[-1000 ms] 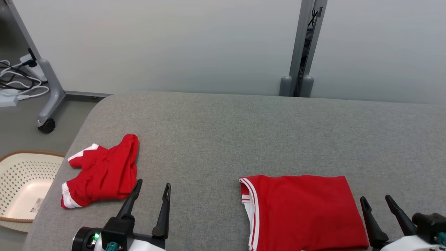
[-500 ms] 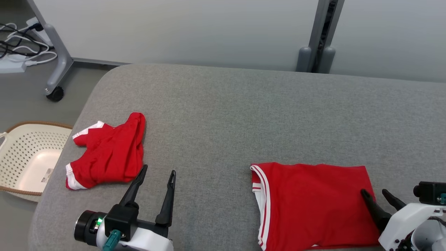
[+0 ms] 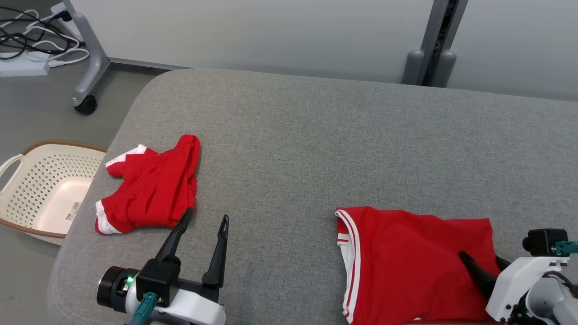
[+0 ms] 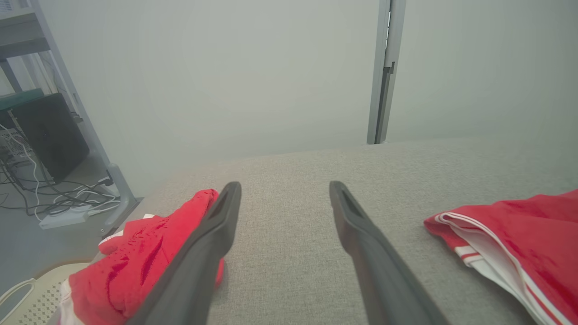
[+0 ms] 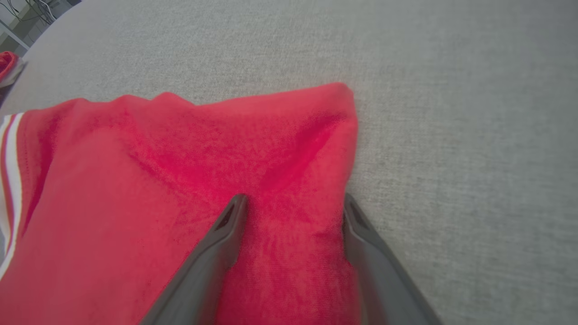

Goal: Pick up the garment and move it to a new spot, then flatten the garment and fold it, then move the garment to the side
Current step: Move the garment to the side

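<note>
Jaws of the right gripper (image 3: 478,258) stand wide apart and straddle the right-hand edge of the folded red shirt (image 3: 406,257). One finger (image 5: 216,243) rests on top of the cloth and the other sits right at its border, with a soft ridge of fabric raised between them. Nothing is pinched yet. From where I stand this looks like the set-up for a grab, with the edge taken so that the stacked layers come away together and the fold survives the slide to the side.

The shirt lies at the near right of the grey padded table (image 3: 316,135). Its white-striped collar points toward the middle, and its far right corner is a little rumpled near the finger.

The left gripper (image 3: 206,214) is just as wide open and holds nothing. It hangs over bare table, with one fingertip just beside the crumpled red garment (image 3: 149,189) that sits in a heap near the table's left edge. My guess is it is parked there, ready either to steady things or to take that heap next.

Beyond the table's left edge a perforated cream basket (image 3: 31,180) stands on the floor. Farther back lie cables (image 3: 27,40), beside the wheeled foot of a stand.

If the right jaws close too shallow, I'd expect only the top layer to lift and the fold to open.
</note>
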Controlling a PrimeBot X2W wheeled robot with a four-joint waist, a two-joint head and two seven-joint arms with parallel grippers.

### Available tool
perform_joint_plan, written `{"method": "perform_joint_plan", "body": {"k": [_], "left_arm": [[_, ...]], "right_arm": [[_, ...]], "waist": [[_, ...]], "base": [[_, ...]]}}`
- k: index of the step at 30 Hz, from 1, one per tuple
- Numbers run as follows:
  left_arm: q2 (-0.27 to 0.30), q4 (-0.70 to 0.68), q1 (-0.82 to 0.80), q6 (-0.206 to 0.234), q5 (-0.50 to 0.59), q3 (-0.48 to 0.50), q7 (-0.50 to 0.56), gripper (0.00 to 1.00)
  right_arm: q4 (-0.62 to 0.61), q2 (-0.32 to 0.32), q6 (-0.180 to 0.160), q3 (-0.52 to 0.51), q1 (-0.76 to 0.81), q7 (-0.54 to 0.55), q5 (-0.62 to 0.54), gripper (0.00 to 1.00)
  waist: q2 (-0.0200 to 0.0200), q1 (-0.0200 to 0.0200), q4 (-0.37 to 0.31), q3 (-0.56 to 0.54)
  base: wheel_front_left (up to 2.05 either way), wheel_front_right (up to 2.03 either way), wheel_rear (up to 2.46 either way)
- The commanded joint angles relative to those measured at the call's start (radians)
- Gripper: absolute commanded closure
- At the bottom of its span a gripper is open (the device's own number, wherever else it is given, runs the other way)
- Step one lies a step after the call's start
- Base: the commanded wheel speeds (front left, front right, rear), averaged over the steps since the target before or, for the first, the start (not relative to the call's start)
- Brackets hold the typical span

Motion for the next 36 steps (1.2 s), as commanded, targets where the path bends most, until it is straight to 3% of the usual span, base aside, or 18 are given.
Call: {"method": "perform_joint_plan", "body": {"k": [1,2,5,18,26,32,36], "left_arm": [[0.003,0.0,-0.011,0.005,-0.003,0.0,-0.004,0.0],[0.003,0.001,-0.012,0.006,-0.004,0.0,-0.004,0.0],[0.003,-0.001,-0.013,0.007,-0.005,-0.004,-0.004,0.0],[0.003,-0.012,-0.014,0.007,-0.006,-0.021,-0.004,0.0],[0.003,-0.031,-0.057,0.012,-0.033,-0.075,-0.004,0.0],[0.003,-0.049,-0.123,0.013,-0.056,-0.124,-0.004,0.0],[0.003,-0.058,-0.166,0.001,-0.066,-0.169,-0.004,0.0]], "right_arm": [[0.01,0.004,0.0,0.016,-0.002,0.007,0.008,0.0],[0.008,0.006,0.0,0.028,-0.004,0.007,0.017,0.0],[0.004,-0.009,0.0,0.068,-0.022,-0.012,0.042,1.0],[0.024,-0.128,0.0,0.154,-0.131,-0.065,-0.014,1.0],[0.016,-0.281,0.0,0.173,-0.264,-0.049,-0.121,1.0],[0.019,-0.429,0.0,0.151,-0.368,-0.048,-0.201,1.0],[0.013,-0.492,0.0,0.116,-0.42,-0.042,-0.233,1.0]], "waist": [[-0.0001,0.0,-0.001,0.001],[-0.0001,0.0,-0.002,0.002],[-0.0001,0.0,-0.008,0.005],[-0.0001,0.0,-0.083,0.023],[-0.0001,0.0,-0.16,0.108],[-0.0001,0.0,-0.19,0.21],[-0.0001,0.0,-0.206,0.276]], "base": [[0.0,0.0,0.0],[0.0,0.0,0.0],[0.0,0.0,0.0],[0.0,0.0,0.0],[0.0,0.0,0.0],[0.0,0.0,0.0],[0.0,0.0,0.0]]}}
